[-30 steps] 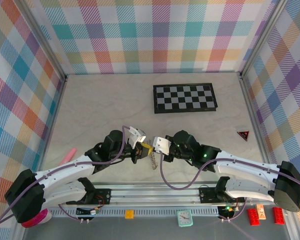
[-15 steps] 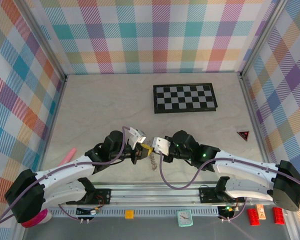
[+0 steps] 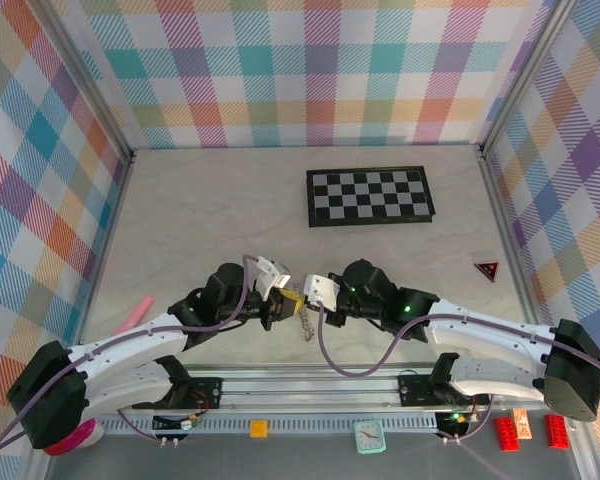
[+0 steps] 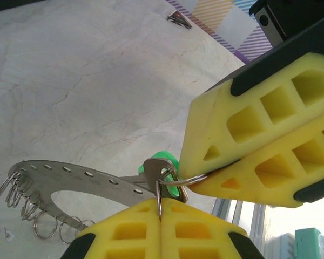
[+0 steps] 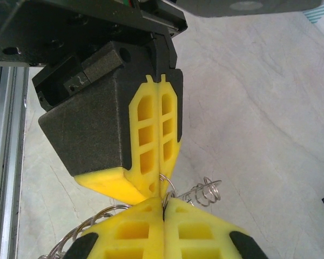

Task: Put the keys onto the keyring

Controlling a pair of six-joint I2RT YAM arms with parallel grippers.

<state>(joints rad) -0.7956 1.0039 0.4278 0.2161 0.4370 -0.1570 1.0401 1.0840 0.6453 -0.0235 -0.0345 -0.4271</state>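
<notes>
Both arms have their tips drawn together low over the near middle of the table [image 3: 210, 210], well short of the checkerboard [image 3: 370, 195]. The left gripper [image 4: 160, 213] is pressed fully closed, and a thin metal edge runs down into the seam of its yellow pads, right at the near end of the keyring [image 4: 70, 181]. From there the flat grey plate, with its row of holes and cluster of small rings, sticks out to one side, clear of the table. A green-headed key [image 4: 163, 158] sits just above that pinch point, touching the plate's end. The right gripper [image 4: 216, 170] is also clamped tight, nipping a thin wire loop [image 4: 193, 178] that reaches across to the key. The two sets of pads almost touch.
</notes>
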